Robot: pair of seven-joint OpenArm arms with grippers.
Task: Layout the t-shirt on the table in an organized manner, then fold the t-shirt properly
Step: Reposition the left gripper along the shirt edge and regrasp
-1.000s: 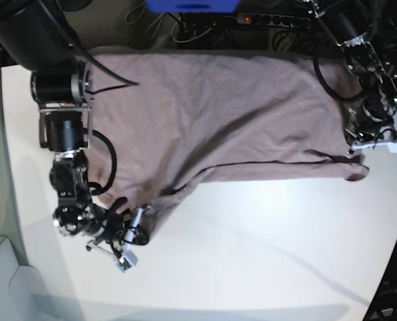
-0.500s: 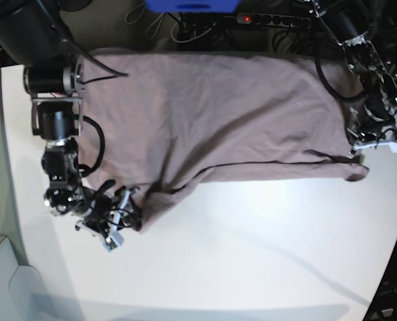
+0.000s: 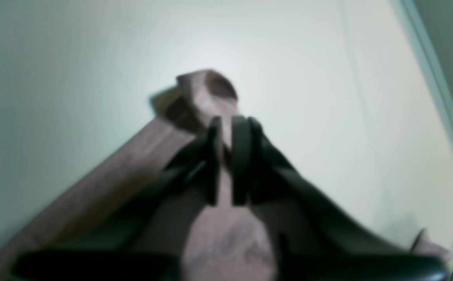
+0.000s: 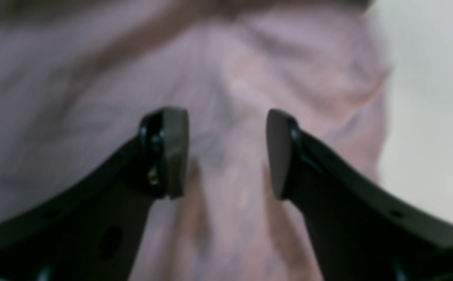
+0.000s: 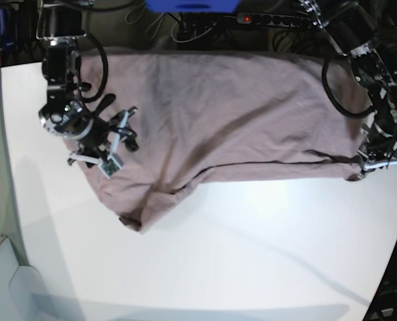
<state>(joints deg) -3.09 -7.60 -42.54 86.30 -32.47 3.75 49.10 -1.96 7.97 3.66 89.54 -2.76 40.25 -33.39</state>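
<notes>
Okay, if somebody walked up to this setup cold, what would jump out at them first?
The big mauve t-shirt spread across the far half of the white table, with one corner trailing toward the near left. Next, the two arms at its ends: the right gripper hangs open over the cloth, and the left gripper sits at the opposite hem corner, fabric below its nearly closed fingers.

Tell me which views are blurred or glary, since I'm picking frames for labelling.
Right wrist view: soft throughout, the t-shirt smeared, the open right gripper only slightly crisper. Left wrist view: left gripper and the cloth below it out of focus, bright glare on the table behind. Base view: sharpest, with a mild sheen on the table below the shirt's hem.
</notes>
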